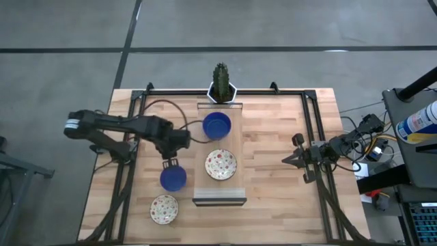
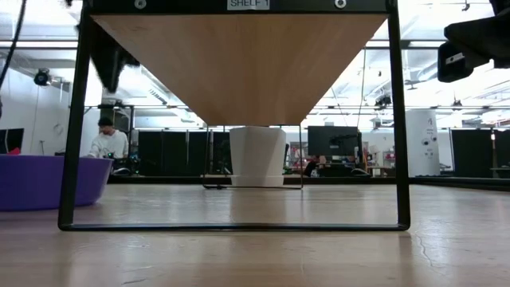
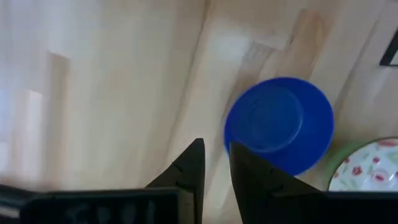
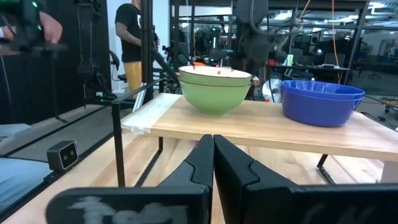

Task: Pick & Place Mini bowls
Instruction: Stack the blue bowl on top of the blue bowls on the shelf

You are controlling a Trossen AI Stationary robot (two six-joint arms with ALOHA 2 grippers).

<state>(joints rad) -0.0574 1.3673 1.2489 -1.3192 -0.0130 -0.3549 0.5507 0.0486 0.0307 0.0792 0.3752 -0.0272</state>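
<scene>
The left gripper [image 1: 171, 164] stands with its jaws slightly parted, holding nothing, just at twelve o'clock of a solid cobalt-blue round mini bowl [image 1: 173, 179] on the wooden table [image 1: 273, 164]. At six o'clock of that bowl lies a cream speckled mini bowl [image 1: 164, 209]. On the raised wooden shelf [image 1: 218, 191] sit another blue bowl [image 1: 216, 126] and, at its six o'clock, a speckled bowl [image 1: 220, 165]. The right gripper [image 1: 287, 160], jaws closed and empty, waits at three o'clock.

wooden table [image 1: 273, 171] with bowls [image 1: 173, 179], cactus pot [image 1: 221, 91]
</scene>
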